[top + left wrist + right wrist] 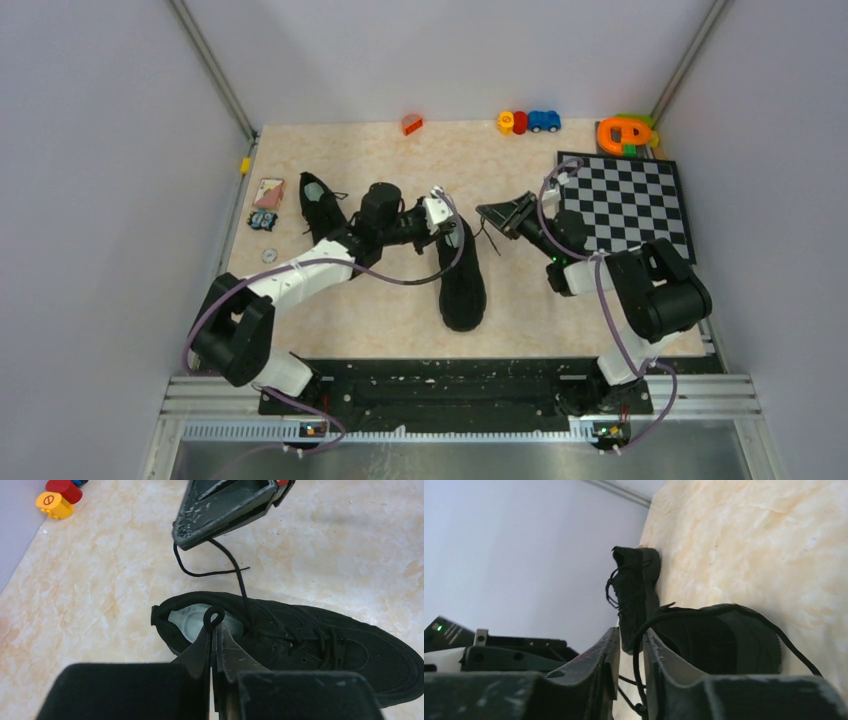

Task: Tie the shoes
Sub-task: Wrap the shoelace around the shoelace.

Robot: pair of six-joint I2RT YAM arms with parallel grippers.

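Top external view showed one shoe (320, 205) lying at the far left of the table (560, 320), laces trailing, well apart from the work. Near the middle, the left gripper (214, 630) hung over the heel opening of the second shoe (463, 280), which lay with its toe toward the arms. From the left wrist, its jaws were pressed together on a small loop (214, 615) of lace that poked up just past the tips. A lace (243, 590) ran up from the eyelets to the right gripper (497, 212), poised just right of that shoe's heel and near the chessboard (630, 200). Its jaws stood a little apart with the lace running between them, and the right wrist view did not show whether they actually pinched it. The step in hand appeared to be drawing the free lace across to wrap the held loop, with neither shoe yet tied. Done well, the right gripper would need to clamp the lace close to its tips before pulling. It would then carry the lace around the loop under only light tension while the left gripper held low and firm. A hard tug seemed likely to pull the short loop free or drag the shoe.
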